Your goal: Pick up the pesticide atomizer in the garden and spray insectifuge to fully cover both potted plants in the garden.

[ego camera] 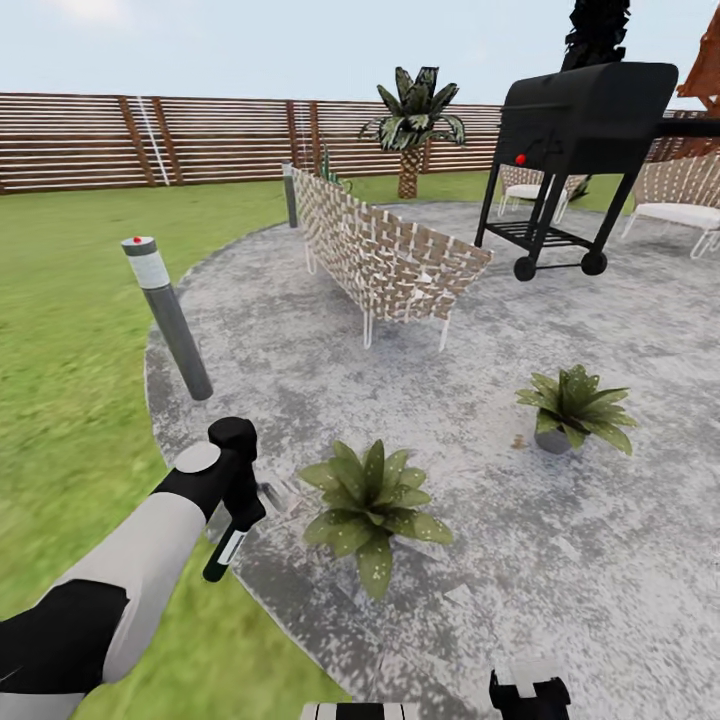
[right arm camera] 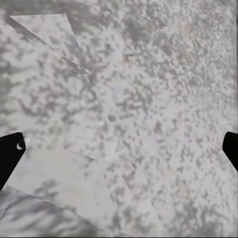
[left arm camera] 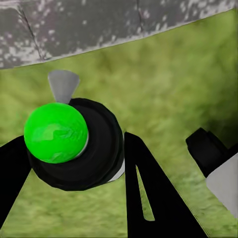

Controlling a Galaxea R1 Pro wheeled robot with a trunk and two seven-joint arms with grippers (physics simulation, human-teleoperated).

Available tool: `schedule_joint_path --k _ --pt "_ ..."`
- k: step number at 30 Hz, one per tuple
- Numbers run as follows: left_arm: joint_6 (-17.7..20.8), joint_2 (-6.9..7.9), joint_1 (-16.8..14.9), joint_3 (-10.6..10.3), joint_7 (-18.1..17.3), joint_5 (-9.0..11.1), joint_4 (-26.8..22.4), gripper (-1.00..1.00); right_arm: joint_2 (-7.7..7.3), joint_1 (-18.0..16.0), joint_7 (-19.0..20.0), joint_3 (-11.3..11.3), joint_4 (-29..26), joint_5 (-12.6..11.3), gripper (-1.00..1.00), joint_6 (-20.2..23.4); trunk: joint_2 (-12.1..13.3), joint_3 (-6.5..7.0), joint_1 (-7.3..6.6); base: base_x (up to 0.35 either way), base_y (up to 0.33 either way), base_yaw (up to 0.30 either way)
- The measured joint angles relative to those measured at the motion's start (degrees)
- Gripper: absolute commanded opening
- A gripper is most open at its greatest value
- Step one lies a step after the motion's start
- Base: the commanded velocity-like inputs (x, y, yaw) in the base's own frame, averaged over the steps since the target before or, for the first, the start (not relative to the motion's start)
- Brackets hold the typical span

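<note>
My left gripper (ego camera: 238,487) is shut on the pesticide atomizer (ego camera: 226,548), a slim dark bottle with a white label that hangs down from the fingers over the lawn at the patio's edge. In the left wrist view the atomizer (left arm camera: 94,153) is seen end-on, black and round, with a grey cone of spray and a green ball, between the black fingers (left arm camera: 148,198). The nearer potted plant (ego camera: 368,505) stands just right of the bottle. The second potted plant (ego camera: 575,405) is farther right on the patio. My right gripper (ego camera: 528,693) is low at the front, and it is open (right arm camera: 119,148) over bare paving.
A grey bollard lamp (ego camera: 170,315) stands at the patio's left edge. Behind the plants are a woven bench (ego camera: 390,260), a black grill (ego camera: 575,150) and white chairs (ego camera: 690,200). A brown slatted fence (ego camera: 150,140) and a palm (ego camera: 412,125) close the lawn (ego camera: 70,330).
</note>
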Motion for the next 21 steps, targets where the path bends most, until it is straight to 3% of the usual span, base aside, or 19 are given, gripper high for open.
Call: schedule_joint_path --k 8,17,21 --pt "0.1 -0.15 -0.1 0.1 0.0 0.0 0.5 -1.00 0.16 0.0 0.0 0.0 0.0 0.0 1.00 0.0 0.0 0.04 -0.05 0.140 0.299 -0.058" --pt "0.1 -2.27 0.0 0.0 0.0 -0.1 0.5 -1.00 0.07 0.0 0.0 0.0 0.0 0.0 1.00 0.0 0.0 0.43 -0.05 0.258 0.233 -0.237" --pt "0.0 -2.31 0.3 -1.6 0.0 0.0 0.4 -1.00 0.07 0.0 0.0 0.0 0.0 0.0 1.00 0.0 0.0 0.61 -0.06 0.309 0.166 -0.247"
